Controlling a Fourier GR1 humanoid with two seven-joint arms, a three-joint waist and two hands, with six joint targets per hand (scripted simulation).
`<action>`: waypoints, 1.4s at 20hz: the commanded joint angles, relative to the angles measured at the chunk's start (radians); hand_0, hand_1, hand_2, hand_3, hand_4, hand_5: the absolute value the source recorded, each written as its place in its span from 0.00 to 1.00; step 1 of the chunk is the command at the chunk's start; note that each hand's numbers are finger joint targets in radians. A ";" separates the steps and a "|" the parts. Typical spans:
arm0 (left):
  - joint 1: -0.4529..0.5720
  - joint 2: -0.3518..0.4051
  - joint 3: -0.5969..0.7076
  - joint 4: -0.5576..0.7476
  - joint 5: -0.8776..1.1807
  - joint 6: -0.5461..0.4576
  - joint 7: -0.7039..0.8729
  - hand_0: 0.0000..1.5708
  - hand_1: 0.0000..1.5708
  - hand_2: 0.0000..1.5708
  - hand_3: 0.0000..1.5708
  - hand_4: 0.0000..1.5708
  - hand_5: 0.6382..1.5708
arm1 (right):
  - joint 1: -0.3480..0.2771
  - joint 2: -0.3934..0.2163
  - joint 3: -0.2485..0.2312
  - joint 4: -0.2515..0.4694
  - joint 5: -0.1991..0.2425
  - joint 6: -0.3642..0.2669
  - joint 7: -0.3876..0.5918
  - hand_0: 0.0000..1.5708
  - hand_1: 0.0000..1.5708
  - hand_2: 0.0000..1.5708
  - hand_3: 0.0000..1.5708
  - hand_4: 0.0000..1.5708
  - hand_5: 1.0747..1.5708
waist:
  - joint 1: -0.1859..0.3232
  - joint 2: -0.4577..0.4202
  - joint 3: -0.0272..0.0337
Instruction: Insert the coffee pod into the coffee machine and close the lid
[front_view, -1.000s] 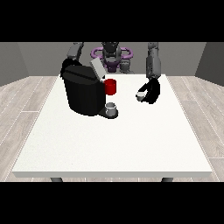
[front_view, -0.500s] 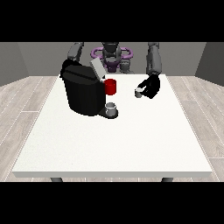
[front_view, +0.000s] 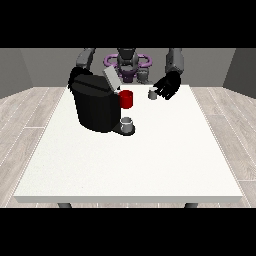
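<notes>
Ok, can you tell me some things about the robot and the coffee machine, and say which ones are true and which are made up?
1. The coffee machine has its lid up. True.
2. The hand at the view's right holds a small grey coffee pod. True.
3. The pod is already inside the machine. False: it is in that hand, off to the machine's right in the view.
4. A small grey cup sits at the machine's front. True.
5. The red part of the machine is blue. False: it is red.
6. The machine lies tipped over on the white table. False: it stands upright.
</notes>
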 joint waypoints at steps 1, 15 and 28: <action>-0.063 -0.014 -0.004 -0.033 -0.002 -0.051 0.035 0.80 0.80 0.85 0.82 0.35 1.00 | -0.017 0.005 0.002 0.030 -0.002 0.006 -0.010 0.00 0.00 0.00 0.00 0.26 1.00 | -0.001 -0.018 0.0001; -0.189 0.026 0.076 -0.045 0.022 -0.091 0.102 0.81 0.81 0.83 0.79 0.33 1.00 | 0.016 0.019 0.038 0.025 0.009 0.018 -0.106 0.00 0.00 0.00 0.00 0.33 1.00 | -0.053 0.019 0.0002; -0.301 0.093 0.105 -0.001 0.001 -0.126 0.110 0.80 0.80 0.83 0.79 0.31 1.00 | -0.041 0.028 0.061 -0.066 0.043 -0.043 -0.019 0.00 0.00 0.00 0.00 0.33 1.00 | -0.119 0.084 -0.0001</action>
